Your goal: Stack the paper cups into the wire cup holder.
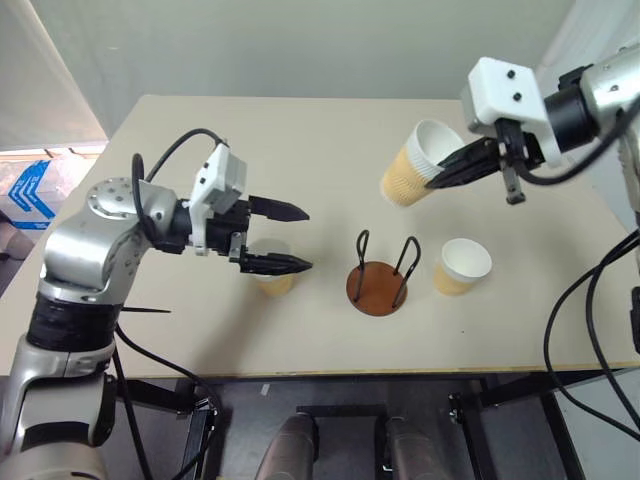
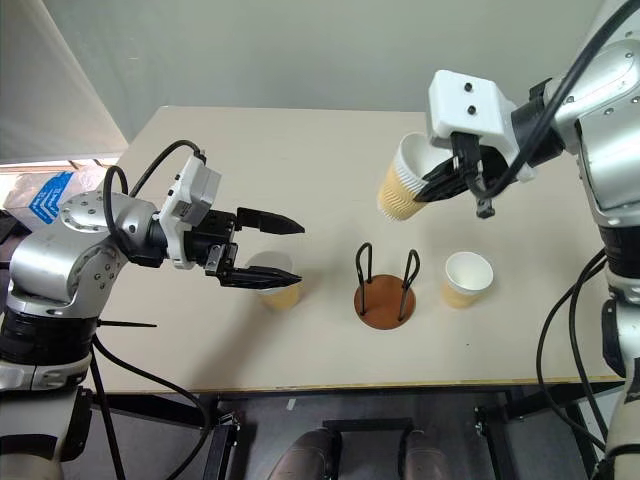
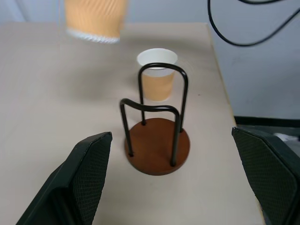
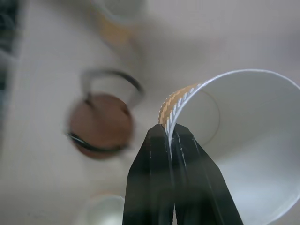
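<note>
The wire cup holder [image 1: 377,288] stood empty. The right gripper [image 1: 440,172] pinched one paper cup [image 1: 415,165] aloft by its rim; two cups [image 1: 462,266] [image 2: 276,283] remained tabled; the left gripper [image 1: 292,238] was spread.

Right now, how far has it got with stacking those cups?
Nothing is stacked yet: the round brown wire cup holder stands empty. The right end effector pinches the rim of one tan paper cup, lifted above the table. Two more paper cups wait, one beside the holder, one under the open left end effector.
</note>
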